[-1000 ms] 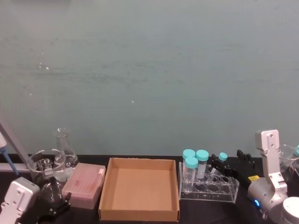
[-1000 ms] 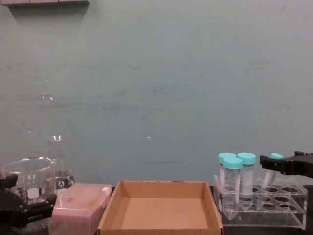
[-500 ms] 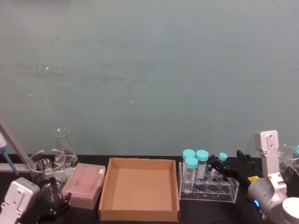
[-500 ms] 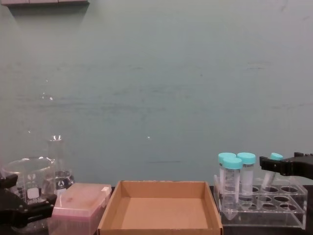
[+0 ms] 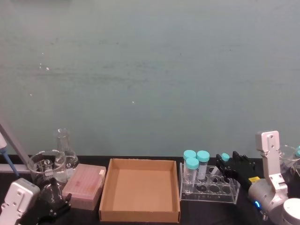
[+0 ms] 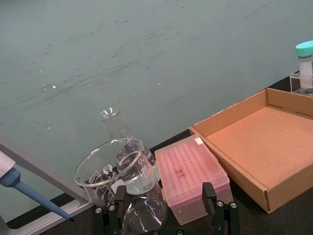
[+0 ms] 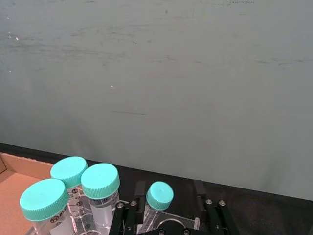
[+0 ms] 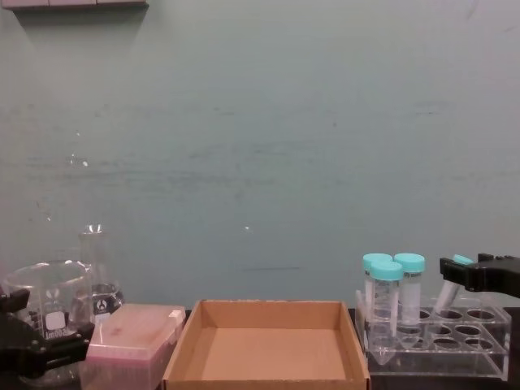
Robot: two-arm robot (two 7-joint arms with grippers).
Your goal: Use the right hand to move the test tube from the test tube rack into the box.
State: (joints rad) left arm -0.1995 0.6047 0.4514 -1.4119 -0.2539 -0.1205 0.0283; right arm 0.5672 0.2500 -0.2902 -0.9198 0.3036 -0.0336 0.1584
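Right pincer (image 8: 447,270) spread astride test tube (image 8: 446,297), shifted rightward; tube still tilted in rack (image 8: 487,357).

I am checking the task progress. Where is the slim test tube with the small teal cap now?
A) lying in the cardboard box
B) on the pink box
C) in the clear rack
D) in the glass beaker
C: the test tube leans in the test tube rack, its cap inside the open right claw; the box holds nothing.
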